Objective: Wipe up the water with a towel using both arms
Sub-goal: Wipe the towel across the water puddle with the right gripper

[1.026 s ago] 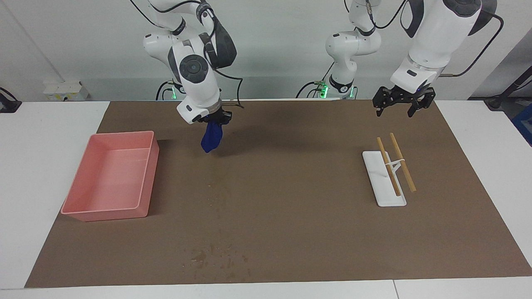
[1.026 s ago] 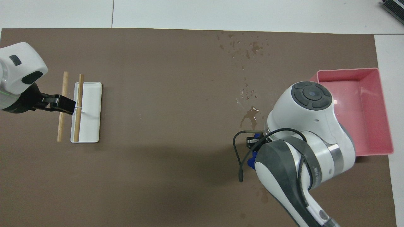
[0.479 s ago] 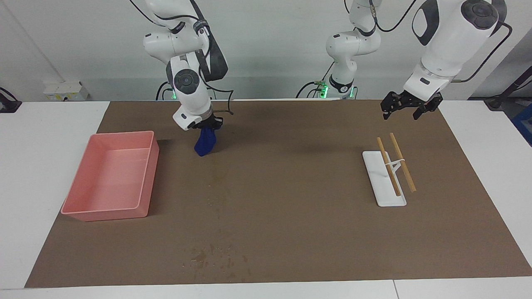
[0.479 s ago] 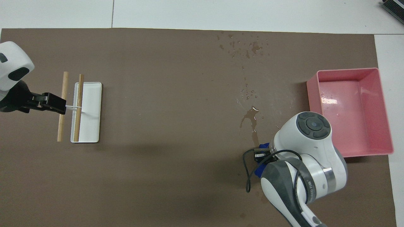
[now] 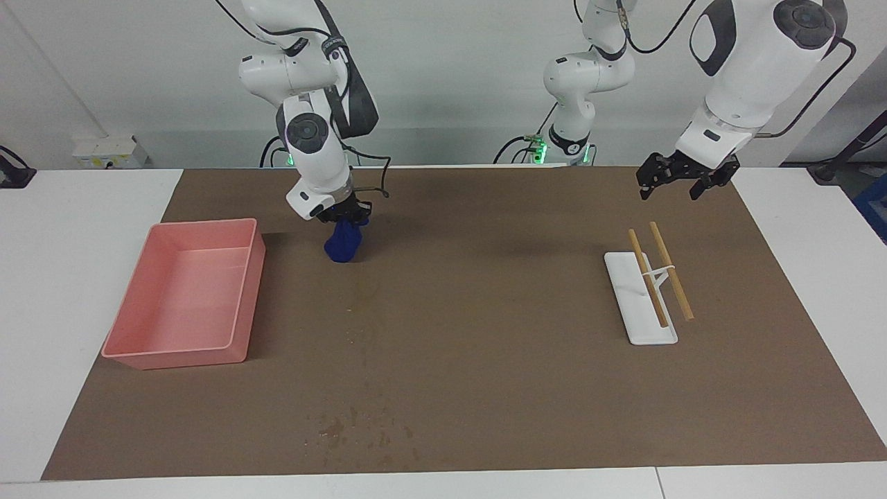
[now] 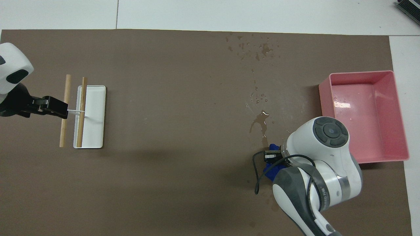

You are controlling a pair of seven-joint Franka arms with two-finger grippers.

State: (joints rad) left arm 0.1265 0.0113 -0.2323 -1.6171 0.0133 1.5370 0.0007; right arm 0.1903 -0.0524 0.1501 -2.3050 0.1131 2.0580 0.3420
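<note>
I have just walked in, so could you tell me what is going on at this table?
The right gripper is shut on the blue towel, whose lower end meets the brown mat beside the pink tray. A puddle of water lies just farther from the robots, unwiped. The left gripper waits with open jaws over the mat, near the white holder with two wooden sticks.

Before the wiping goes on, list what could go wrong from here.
1. The right pincer holds the blue towel bunched into a lump, so it may smear rather than soak the puddle.
2. The towel works close to the pink tray; a sideways stroke might nudge it.
3. The droplet cluster at the mat's edge farthest from the robots could be missed.
</note>
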